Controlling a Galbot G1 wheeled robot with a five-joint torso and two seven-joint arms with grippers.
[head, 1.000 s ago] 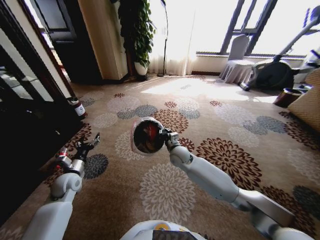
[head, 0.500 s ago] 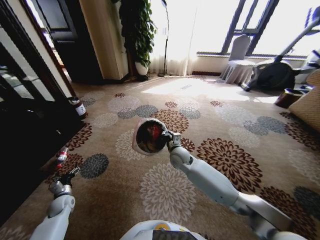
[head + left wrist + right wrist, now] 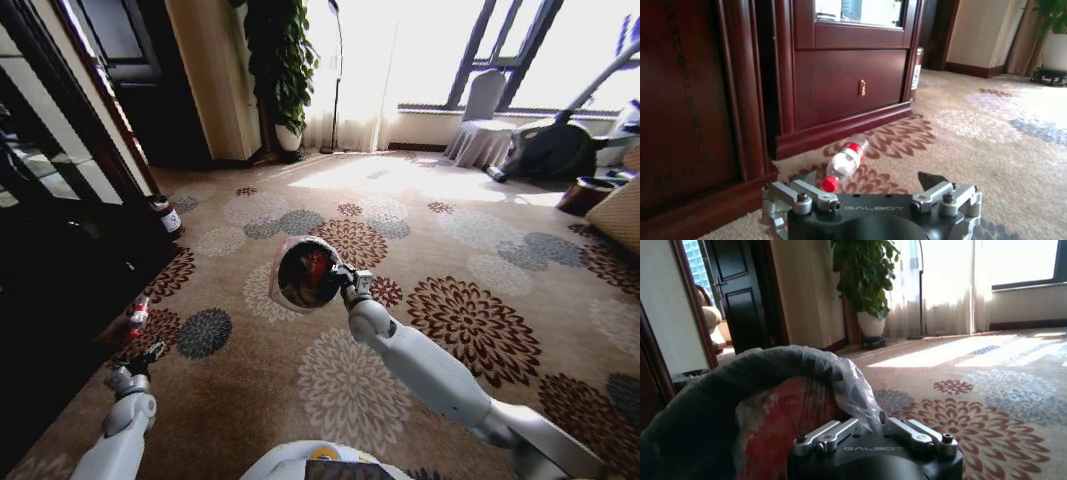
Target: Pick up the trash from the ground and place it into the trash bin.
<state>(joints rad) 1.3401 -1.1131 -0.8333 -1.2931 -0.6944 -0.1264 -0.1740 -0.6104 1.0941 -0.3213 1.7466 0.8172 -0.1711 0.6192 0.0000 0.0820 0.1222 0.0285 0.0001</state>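
Right gripper (image 3: pixel 345 280) clamped on trash bin (image 3: pixel 305 272) rim; left gripper (image 3: pixel 870 182) wide open, empty

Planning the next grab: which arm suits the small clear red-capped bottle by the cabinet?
Left. The open left gripper faces the small clear red-capped bottle; the right gripper holds the black lined bin.

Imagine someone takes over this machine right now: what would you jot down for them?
Right gripper: shut on the trash bin rim, holding it up over the carpet; something red already lies inside.
Left gripper: open, empty, low over the carpet.
Small bottle with red cap lies just ahead of it by the dark cabinet.
Can stands farther along the cabinet.
Left: bin both.
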